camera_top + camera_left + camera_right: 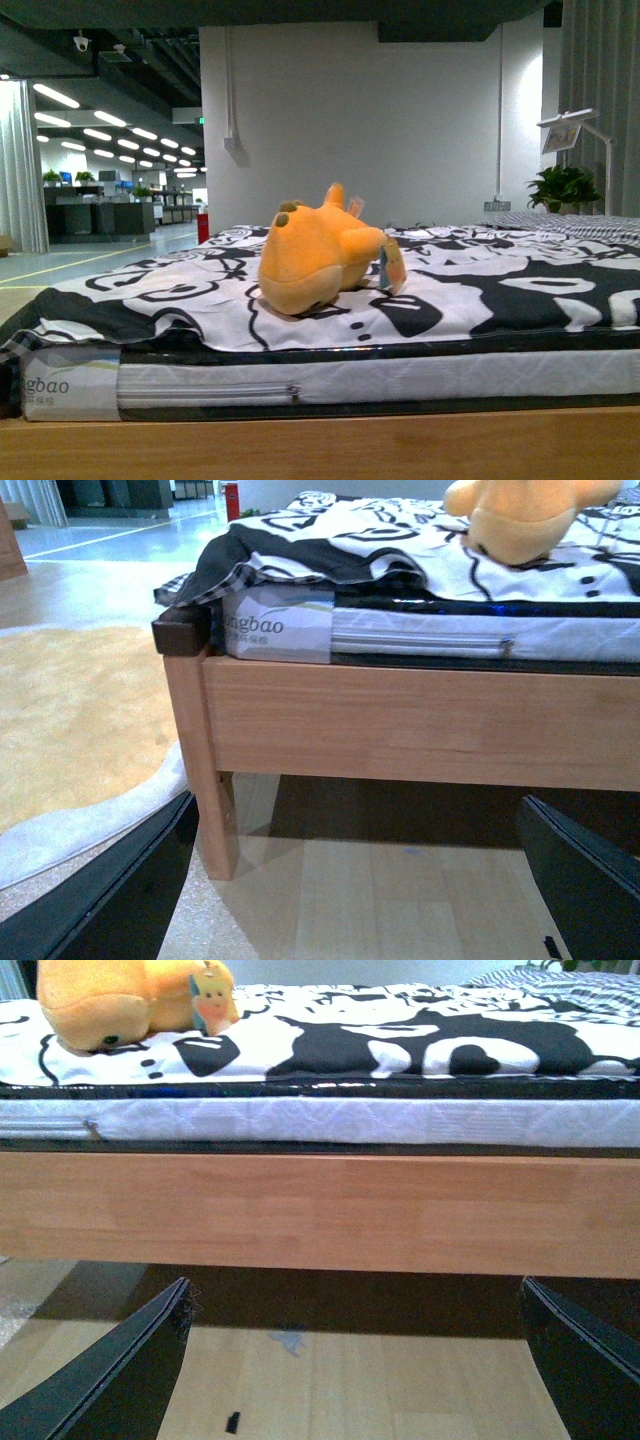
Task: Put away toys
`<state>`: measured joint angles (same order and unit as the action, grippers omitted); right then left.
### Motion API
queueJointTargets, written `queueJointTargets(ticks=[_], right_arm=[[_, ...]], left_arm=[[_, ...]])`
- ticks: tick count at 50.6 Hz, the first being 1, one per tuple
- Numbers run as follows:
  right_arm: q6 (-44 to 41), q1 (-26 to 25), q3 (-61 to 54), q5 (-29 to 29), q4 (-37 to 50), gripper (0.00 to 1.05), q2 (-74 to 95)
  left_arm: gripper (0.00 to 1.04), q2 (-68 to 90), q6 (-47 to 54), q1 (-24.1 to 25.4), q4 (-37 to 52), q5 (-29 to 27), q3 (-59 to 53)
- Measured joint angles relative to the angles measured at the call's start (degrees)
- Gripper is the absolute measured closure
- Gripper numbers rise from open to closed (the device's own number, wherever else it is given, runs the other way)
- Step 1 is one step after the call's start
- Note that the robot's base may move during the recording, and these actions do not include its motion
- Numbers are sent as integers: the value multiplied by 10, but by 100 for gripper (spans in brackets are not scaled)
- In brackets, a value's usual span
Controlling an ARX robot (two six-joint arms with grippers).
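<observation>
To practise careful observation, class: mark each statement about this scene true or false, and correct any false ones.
1. The orange plush toy lies on the black-and-white cover. True.
2. The left gripper holds the toy. False: it is open and empty, low in front of the wooden bed frame.
3. A potted plant stands in the background. True.
4. The bed frame is metal. False: it is wood.

We identify a bedroom mock-up inside an open-plan office hall: a wooden bed frame [400, 720] with mattress [400, 380] and patterned sheet [500, 290] stands before rows of ceiling strip lights [55, 96] and desks [95, 215].
</observation>
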<state>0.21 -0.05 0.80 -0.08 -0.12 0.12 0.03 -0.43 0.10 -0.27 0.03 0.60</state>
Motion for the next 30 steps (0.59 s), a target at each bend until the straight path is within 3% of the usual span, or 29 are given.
queueJointTargets(ticks=[30], right_arm=[[0, 0, 0, -3, 0, 6, 1]], left_arm=[[6, 0, 0, -1, 0, -1, 0]])
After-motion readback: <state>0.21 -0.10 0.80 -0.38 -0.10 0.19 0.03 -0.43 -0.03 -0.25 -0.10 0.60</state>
